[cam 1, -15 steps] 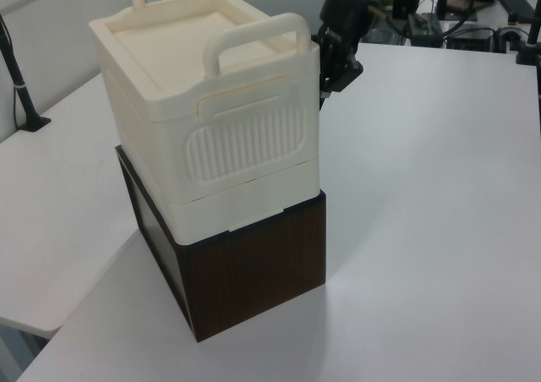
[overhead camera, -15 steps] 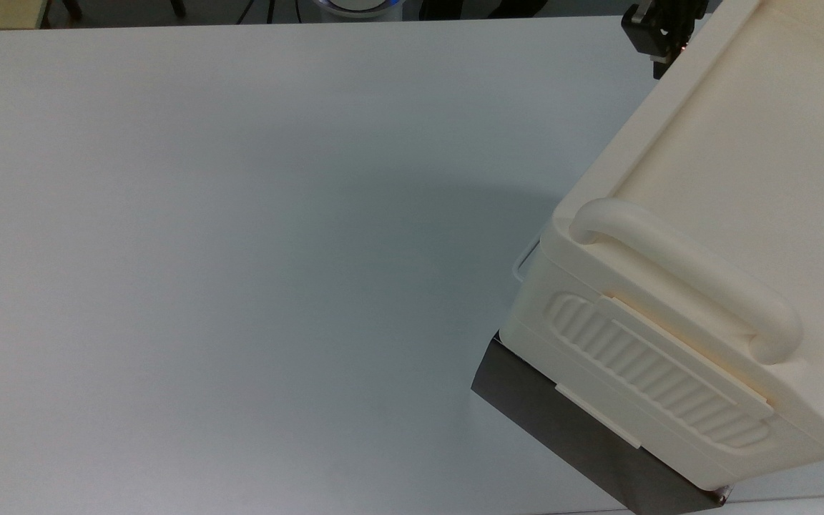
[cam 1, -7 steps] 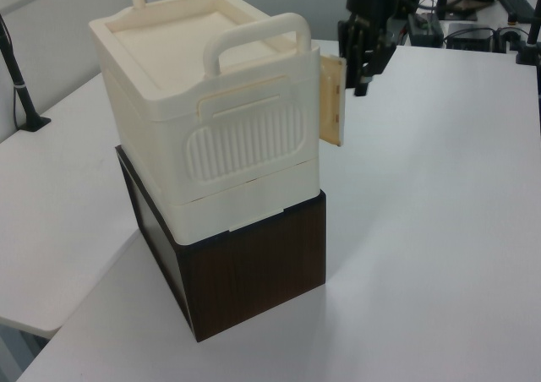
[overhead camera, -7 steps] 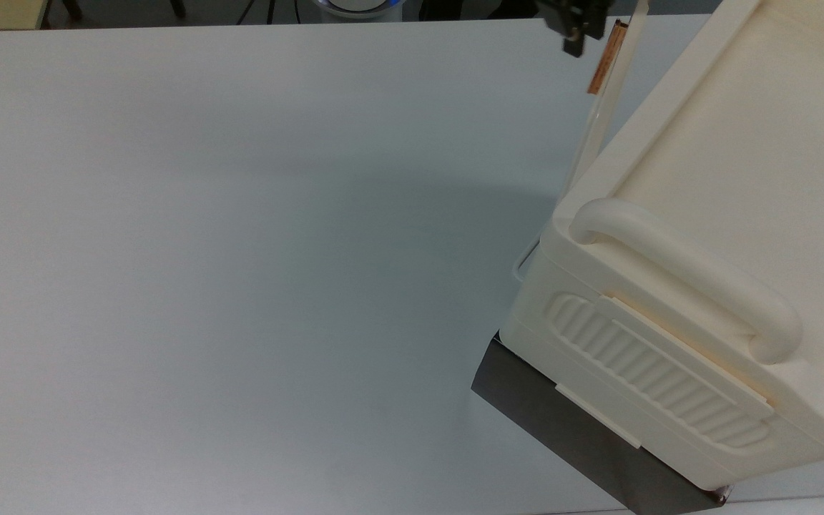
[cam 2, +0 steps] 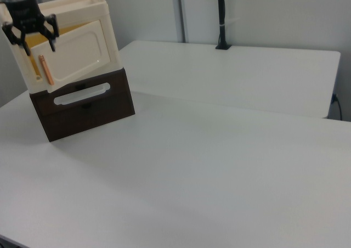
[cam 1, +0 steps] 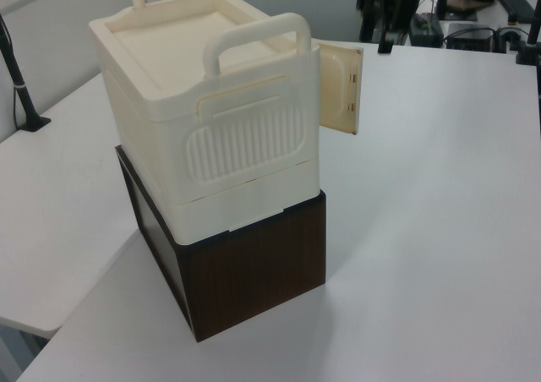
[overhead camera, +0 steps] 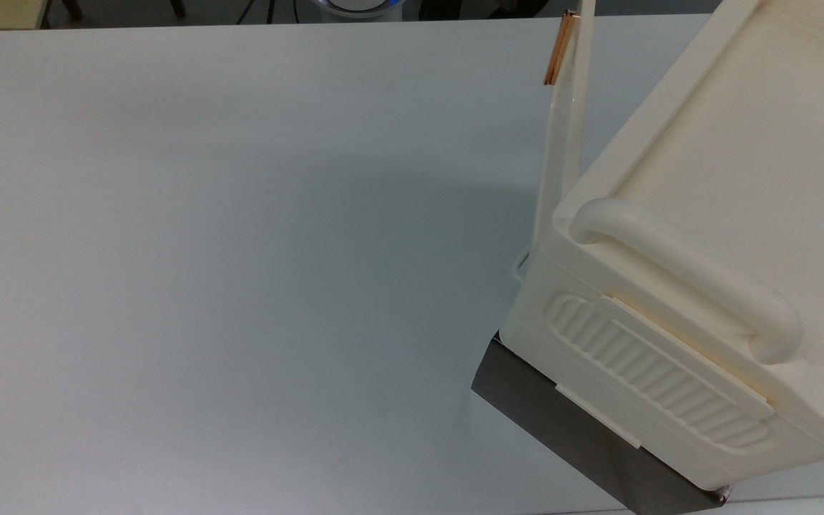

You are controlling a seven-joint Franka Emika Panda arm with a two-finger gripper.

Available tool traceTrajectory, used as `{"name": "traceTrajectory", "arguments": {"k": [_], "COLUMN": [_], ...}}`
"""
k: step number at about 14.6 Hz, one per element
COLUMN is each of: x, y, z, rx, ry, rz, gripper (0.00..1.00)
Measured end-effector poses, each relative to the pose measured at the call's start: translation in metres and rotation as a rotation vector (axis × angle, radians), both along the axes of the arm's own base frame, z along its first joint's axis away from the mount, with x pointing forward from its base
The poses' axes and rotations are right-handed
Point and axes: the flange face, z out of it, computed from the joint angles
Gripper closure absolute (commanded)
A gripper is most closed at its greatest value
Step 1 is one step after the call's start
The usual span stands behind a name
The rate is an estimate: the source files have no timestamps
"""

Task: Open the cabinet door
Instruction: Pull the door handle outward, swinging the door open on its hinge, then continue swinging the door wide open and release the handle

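The cream cabinet [overhead camera: 712, 214] stands on a dark brown box [cam 1: 254, 268]. Its cabinet door [cam 2: 74, 53] hangs swung open, edge-on in the top view [overhead camera: 562, 136] and sticking out towards the left view's right [cam 1: 342, 90]. A copper-orange bar handle [cam 2: 46, 69] sits at the door's free edge [overhead camera: 553, 50]. In the right view my gripper [cam 2: 37, 44] hovers just above that handle, fingers spread, open, holding nothing and apart from the door. In the left view the gripper [cam 1: 385, 34] is beyond the door's free edge.
The white table [overhead camera: 240, 272] stretches wide to the top view's left of the cabinet. The brown box has a white slot handle [cam 2: 81, 93] on its front. A black pole [cam 2: 221, 17] stands at the back, with monitors and clutter behind the table [cam 1: 482, 10].
The door has swung further open. My gripper has let go of the handle and drawn back, leaving the top view.
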Motion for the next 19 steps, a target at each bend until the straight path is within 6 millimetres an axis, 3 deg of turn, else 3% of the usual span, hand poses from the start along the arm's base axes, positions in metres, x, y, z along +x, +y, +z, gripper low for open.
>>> {"name": "traceTrajectory", "arguments": {"k": [2,5,11,15,19], "x": [-0.005,-0.011,-0.024,-0.025,-0.007], "y": [0.001,0.013,0.058,0.070,0.073], "z": [0.015,0.023,0.029,0.022,-0.006], "rx": [0.011,0.021,0.059,0.064,0.044], "ry": [-0.027,-0.042,-0.089,-0.075,-0.031], "rz": [0.005,0.019,0.059,0.049,0.040], "gripper": [0.24,0.23,0.23,0.22,0.20]}}
